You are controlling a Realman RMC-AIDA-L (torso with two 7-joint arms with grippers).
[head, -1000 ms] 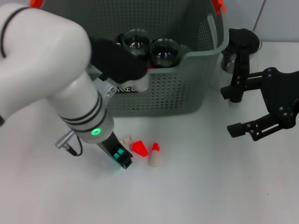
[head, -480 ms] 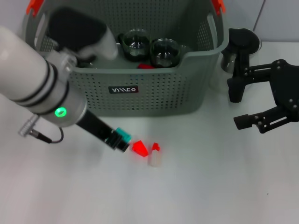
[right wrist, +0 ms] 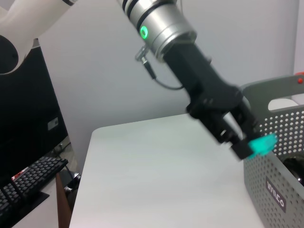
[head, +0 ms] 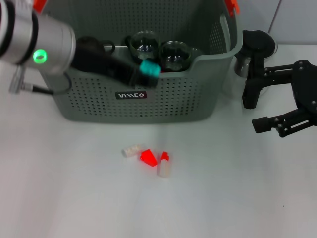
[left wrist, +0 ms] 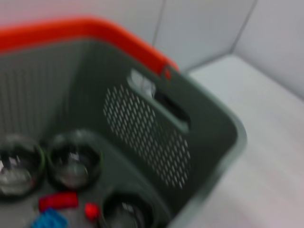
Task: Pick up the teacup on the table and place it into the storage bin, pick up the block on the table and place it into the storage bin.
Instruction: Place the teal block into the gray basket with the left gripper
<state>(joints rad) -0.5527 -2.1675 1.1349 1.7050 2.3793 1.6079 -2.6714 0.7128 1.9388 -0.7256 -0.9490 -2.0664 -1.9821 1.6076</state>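
A small teal plastic block (head: 149, 70) sits clamped in the left gripper (head: 143, 73), raised over the front rim of the large grey-green perforated plastic storage bin (head: 163, 101). Inside the bin lie dark glass teacups (head: 174, 53), a red piece (left wrist: 58, 200) and what looks like a blue block (left wrist: 49, 220), though that view is blurred. On the white tabletop (head: 223, 198) in front of the bin are a small cream block (head: 132, 150), a red block (head: 147, 157) and a cream-and-red block (head: 163, 165), close together. The right gripper (head: 257, 111) hangs beside the bin's right wall, its black fingers spread and holding nothing.
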